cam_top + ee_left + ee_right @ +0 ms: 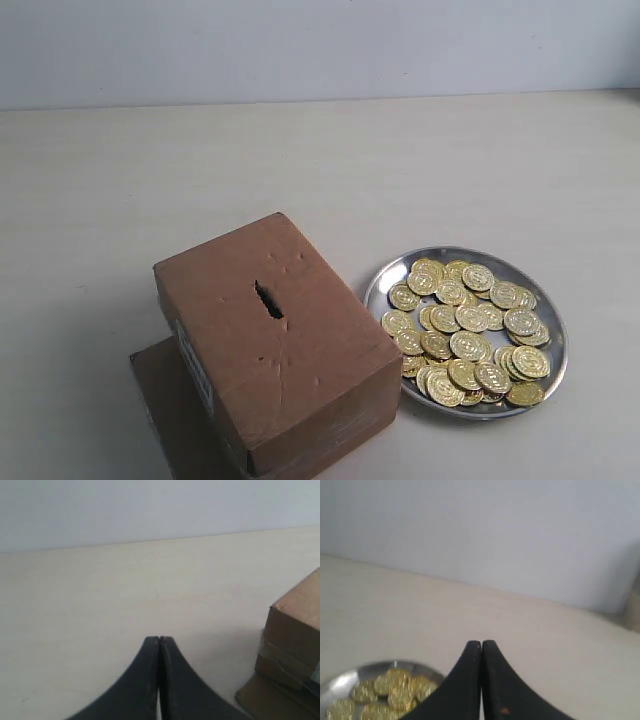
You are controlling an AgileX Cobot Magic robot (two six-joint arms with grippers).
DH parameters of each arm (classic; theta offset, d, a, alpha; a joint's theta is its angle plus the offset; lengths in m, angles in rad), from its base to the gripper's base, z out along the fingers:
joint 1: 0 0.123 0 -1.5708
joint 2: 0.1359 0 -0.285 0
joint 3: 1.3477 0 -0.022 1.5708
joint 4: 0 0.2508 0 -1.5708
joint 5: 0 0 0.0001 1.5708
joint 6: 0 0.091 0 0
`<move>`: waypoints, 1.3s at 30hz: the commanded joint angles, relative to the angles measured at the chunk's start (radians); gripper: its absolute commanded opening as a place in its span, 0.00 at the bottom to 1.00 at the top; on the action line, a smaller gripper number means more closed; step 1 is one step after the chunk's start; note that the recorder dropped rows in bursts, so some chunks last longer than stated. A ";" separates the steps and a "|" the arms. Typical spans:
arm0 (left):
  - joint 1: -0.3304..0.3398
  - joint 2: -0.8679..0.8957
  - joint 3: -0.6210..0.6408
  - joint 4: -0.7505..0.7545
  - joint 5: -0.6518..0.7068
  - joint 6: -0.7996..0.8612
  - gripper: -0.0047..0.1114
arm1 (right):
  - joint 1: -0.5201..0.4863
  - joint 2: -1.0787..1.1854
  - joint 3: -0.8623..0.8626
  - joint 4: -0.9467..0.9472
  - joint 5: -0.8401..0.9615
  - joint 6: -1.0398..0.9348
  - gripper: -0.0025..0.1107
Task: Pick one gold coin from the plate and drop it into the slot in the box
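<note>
The brown cardboard box (275, 345) stands at the front left of the table, with its dark ragged slot (268, 300) in the top face. To its right lies the round silver plate (395, 270), heaped with several gold coins (468, 332). No gripper shows in the exterior view. In the left wrist view my left gripper (159, 640) is shut and empty over bare table, the box (295, 625) off to one side of it. My right gripper (481, 643) is shut and empty too, with the plate (342, 681) and its coins (395, 692) beside it.
A flat brown cardboard sheet (165, 400) lies under the box and juts out at its left. A pale wall (320, 45) closes off the far edge of the light wooden table (300, 170).
</note>
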 commanded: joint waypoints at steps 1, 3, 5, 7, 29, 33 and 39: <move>0.000 -0.007 -0.001 -0.126 -0.305 -0.084 0.04 | -0.006 -0.007 0.005 0.307 -0.432 0.361 0.02; 0.000 -0.007 -0.016 -0.248 -0.360 -0.200 0.04 | -0.006 -0.007 0.005 0.373 -0.464 0.604 0.02; -0.031 -0.004 -0.161 -0.254 -0.092 -0.147 0.04 | 0.012 -0.007 -0.118 0.161 -0.229 0.782 0.02; -0.090 0.060 -0.249 -0.394 -0.032 0.050 0.04 | 0.051 -0.007 -0.248 0.048 -0.026 0.740 0.02; -0.359 0.956 -0.489 -0.702 0.061 0.750 0.04 | 0.396 1.038 -0.717 0.196 0.399 -0.174 0.02; -0.385 0.995 -0.489 -0.702 0.088 0.874 0.04 | 0.396 1.305 -0.852 -0.037 0.507 0.039 0.08; -0.521 0.993 -0.489 -0.704 0.122 1.084 0.04 | 0.384 1.628 -1.115 -0.226 0.898 0.135 0.47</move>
